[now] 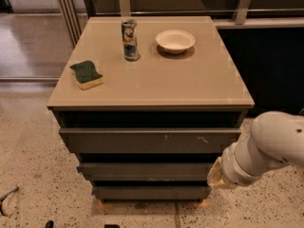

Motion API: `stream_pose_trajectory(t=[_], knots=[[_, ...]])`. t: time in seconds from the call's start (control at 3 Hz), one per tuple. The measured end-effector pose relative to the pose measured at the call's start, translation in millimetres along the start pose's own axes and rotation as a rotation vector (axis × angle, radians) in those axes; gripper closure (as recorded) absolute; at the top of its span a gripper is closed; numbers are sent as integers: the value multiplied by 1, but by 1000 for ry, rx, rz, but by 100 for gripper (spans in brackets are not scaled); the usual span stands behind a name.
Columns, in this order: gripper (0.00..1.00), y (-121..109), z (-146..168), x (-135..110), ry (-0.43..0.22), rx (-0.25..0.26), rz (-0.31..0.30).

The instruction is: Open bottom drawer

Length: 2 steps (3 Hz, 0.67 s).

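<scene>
The bottom drawer (151, 192) is the lowest, narrowest dark grey-brown front of the cabinet, plain and without a handle. It sits nearly flush under the middle front (145, 171) and the wide top front (149, 140) with pale scratches. My white arm (266, 148) reaches down from the right. The gripper (213, 178) is at its tan end, just off the right end of the middle and bottom fronts. It is seen from behind the wrist.
The tan cabinet top (190, 84) carries a green sponge (87, 74), a can (129, 39) and a white bowl (175, 41). A dark counter (270, 65) stands to the right. Speckled floor (33, 175) lies to the left and in front.
</scene>
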<state>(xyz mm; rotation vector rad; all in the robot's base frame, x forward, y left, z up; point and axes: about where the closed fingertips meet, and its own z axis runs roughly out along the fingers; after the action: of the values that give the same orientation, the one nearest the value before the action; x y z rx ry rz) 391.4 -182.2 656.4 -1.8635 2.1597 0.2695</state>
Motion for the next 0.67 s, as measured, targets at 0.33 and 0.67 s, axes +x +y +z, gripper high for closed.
stream_pose_trajectory(t=[0.33, 0.67], knots=[[100, 18, 94, 31, -30, -56, 21], [100, 26, 171, 52, -71, -129, 52]])
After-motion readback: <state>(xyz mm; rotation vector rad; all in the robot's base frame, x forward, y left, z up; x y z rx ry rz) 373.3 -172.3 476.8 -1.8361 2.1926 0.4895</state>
